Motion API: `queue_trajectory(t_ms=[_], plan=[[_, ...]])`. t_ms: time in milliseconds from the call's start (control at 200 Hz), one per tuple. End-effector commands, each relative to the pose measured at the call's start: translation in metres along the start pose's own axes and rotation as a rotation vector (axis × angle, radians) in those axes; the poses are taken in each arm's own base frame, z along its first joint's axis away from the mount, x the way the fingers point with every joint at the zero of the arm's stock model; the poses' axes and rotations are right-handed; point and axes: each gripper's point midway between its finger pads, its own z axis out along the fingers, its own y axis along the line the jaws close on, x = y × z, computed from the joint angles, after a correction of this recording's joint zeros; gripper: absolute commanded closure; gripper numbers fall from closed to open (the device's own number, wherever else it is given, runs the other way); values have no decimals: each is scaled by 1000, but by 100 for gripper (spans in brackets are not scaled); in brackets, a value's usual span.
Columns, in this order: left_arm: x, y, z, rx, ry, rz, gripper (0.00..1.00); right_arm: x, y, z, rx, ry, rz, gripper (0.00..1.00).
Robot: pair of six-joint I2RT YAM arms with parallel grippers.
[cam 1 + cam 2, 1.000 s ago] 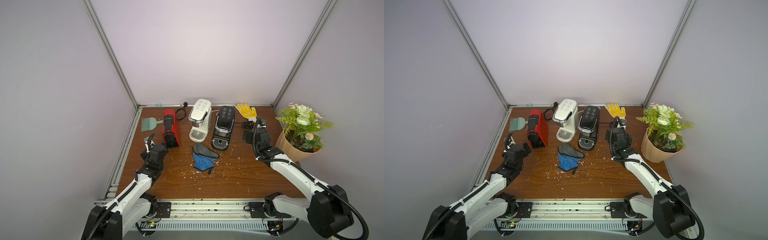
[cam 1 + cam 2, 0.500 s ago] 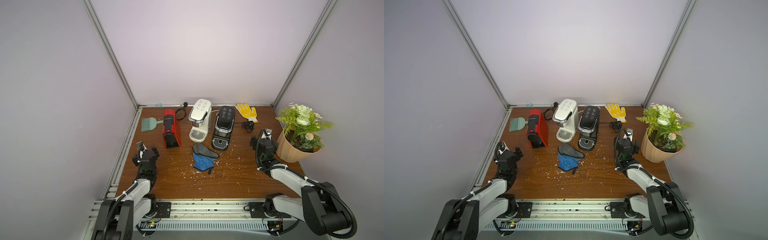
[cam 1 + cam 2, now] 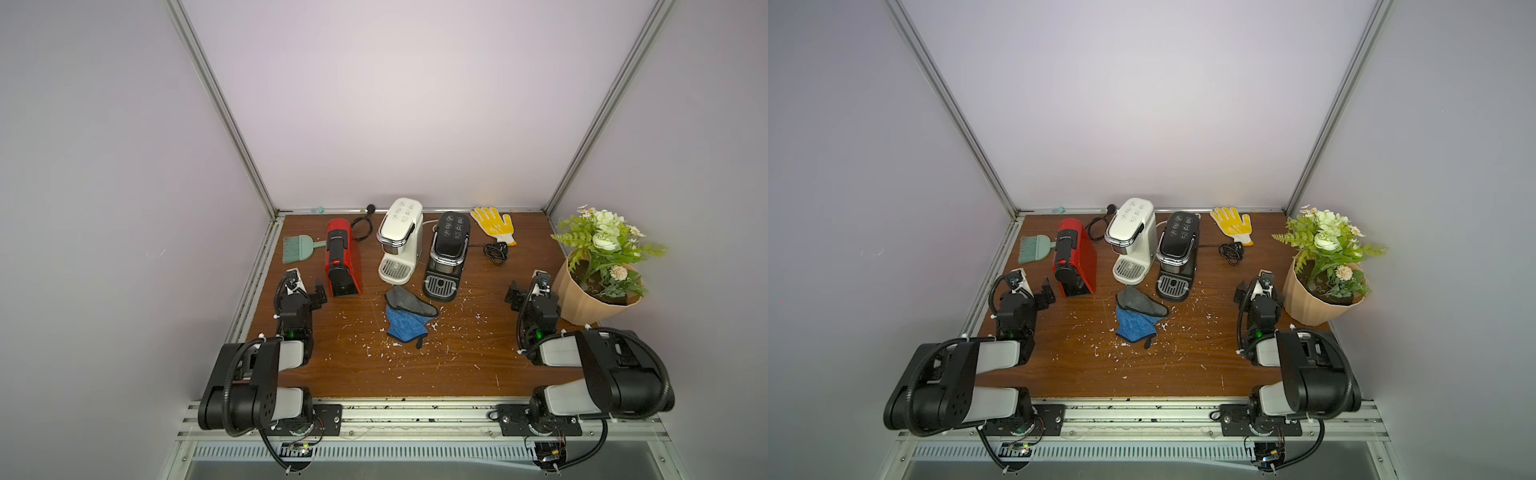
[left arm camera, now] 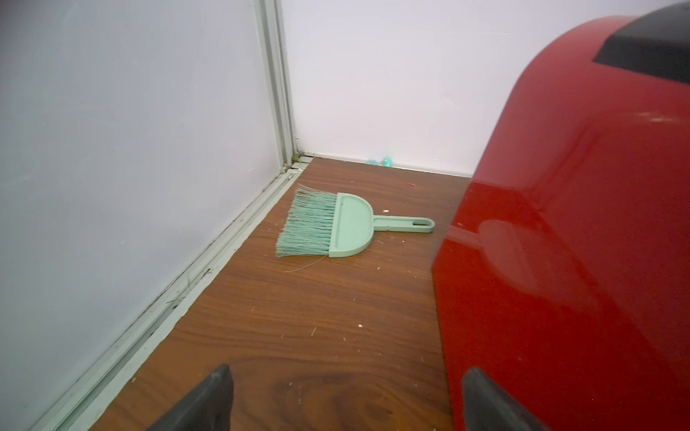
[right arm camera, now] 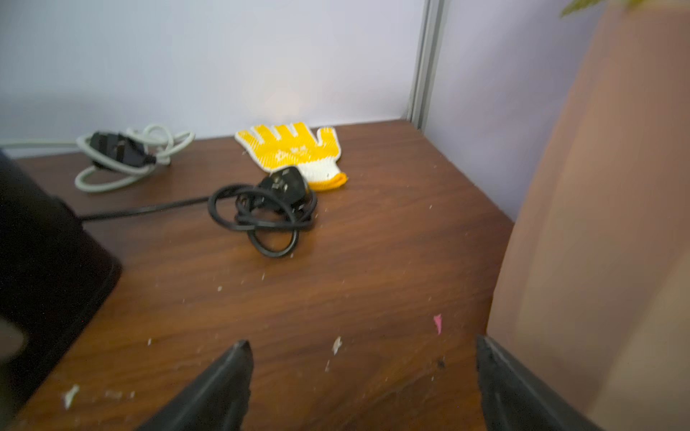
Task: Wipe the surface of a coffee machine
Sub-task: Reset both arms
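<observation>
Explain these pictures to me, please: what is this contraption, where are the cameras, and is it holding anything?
It is a robot: a left arm and a right arm mounted at the near edge of a wooden table. The two wide pictures come from one camera head overhead; the two close-ups come from cameras on the arms' wrists. The left gripper and right gripper are both open and hold nothing. On the table stand a red machine, a white machine and a black machine, all coffee makers, with cloths in front, likely for wiping. Also there: a brush, a glove, a black cord and a potted plant.
</observation>
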Motion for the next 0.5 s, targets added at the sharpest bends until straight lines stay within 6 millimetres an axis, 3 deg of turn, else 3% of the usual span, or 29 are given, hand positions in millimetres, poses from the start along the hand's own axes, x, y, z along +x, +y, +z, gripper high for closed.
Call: queue_trajectory(t_ms=[0, 80, 495], plan=[[-9, -25, 9, 126, -63, 67, 2, -44, 22, 6, -105, -141, -18, 5], [-7, -34, 13, 156, -37, 108, 2, -42, 24, 7, -117, -132, -26, 5], [-7, -36, 14, 142, -35, 125, 2, -42, 33, 9, -123, -129, -69, 0]])
